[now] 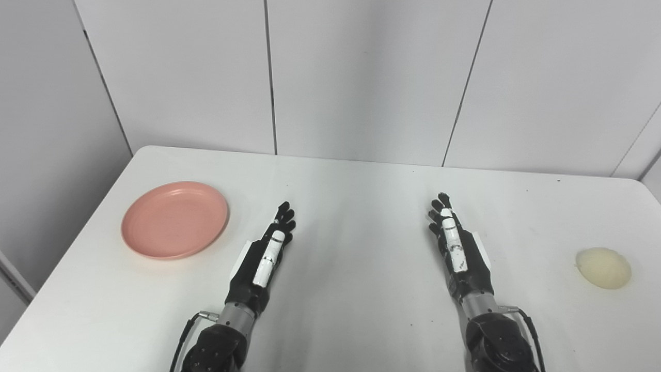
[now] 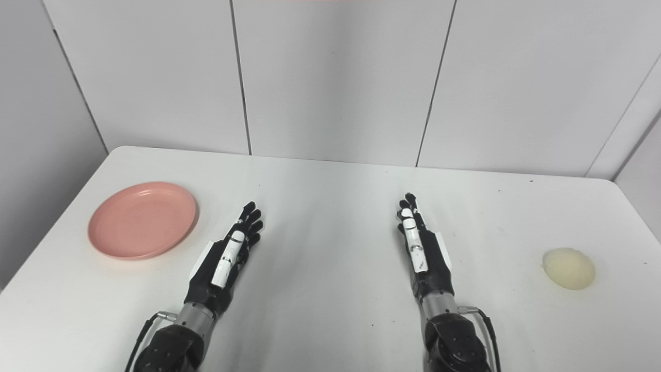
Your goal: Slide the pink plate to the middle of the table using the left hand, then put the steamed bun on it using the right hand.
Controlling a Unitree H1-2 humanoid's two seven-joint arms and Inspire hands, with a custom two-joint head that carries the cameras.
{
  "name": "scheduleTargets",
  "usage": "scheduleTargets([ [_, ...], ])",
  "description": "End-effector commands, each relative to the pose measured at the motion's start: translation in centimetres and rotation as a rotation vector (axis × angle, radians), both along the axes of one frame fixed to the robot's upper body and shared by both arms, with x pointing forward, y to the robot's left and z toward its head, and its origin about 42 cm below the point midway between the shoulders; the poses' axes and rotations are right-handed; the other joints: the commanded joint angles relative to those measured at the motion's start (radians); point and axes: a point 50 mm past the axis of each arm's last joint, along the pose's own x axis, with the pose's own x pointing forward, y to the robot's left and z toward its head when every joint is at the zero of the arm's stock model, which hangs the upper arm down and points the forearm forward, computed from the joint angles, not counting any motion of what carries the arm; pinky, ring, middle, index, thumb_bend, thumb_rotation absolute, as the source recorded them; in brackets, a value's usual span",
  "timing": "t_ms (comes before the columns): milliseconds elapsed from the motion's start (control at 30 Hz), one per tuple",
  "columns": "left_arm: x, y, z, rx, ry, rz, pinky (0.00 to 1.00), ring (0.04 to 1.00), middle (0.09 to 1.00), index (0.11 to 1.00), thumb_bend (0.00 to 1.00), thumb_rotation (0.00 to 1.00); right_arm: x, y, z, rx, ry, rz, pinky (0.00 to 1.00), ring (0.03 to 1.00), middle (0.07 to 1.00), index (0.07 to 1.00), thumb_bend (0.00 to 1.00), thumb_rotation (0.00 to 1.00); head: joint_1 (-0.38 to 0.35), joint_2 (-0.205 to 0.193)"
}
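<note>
Hands flat, fingers straight and together, holding nothing: left hand (image 1: pixel 266 256), right hand (image 1: pixel 457 248); pink plate (image 1: pixel 175 219) at ten o'clock, steamed bun (image 1: pixel 603 267) at three.

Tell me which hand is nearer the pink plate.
The left hand: it lies just right of the pink plate, near its rim. The right hand lies further right, towards the steamed bun.

Paired head cameras, angled down, sharing whole table (image 1: pixel 361 181).
</note>
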Motion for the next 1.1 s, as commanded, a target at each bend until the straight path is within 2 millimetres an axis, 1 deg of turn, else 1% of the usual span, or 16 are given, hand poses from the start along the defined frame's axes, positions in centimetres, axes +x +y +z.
scheduleTargets([
  [0,-1.62,0.83,-3.28,0.025,0.151,0.013,1.0,0.99,0.999,1.0,0.39,1.0,-1.45,0.2,-2.91,-0.001,0.124,0.011,0.98,0.97,0.972,0.989,0.22,1.0,0.001,0.001],
  [667,-1.6,0.91,-3.4,0.021,0.147,0.01,1.0,0.989,0.998,1.0,0.39,1.0,-1.44,0.24,-2.94,0.004,0.126,0.011,0.98,0.966,0.971,0.988,0.23,1.0,0.001,0.001],
  [1067,-1.69,0.9,-3.36,0.019,0.149,0.012,1.0,0.991,0.999,1.0,0.4,1.0,-1.82,0.21,-2.91,0.002,0.124,0.024,0.98,0.97,0.974,0.993,0.23,1.0,0.002,0.002],
])
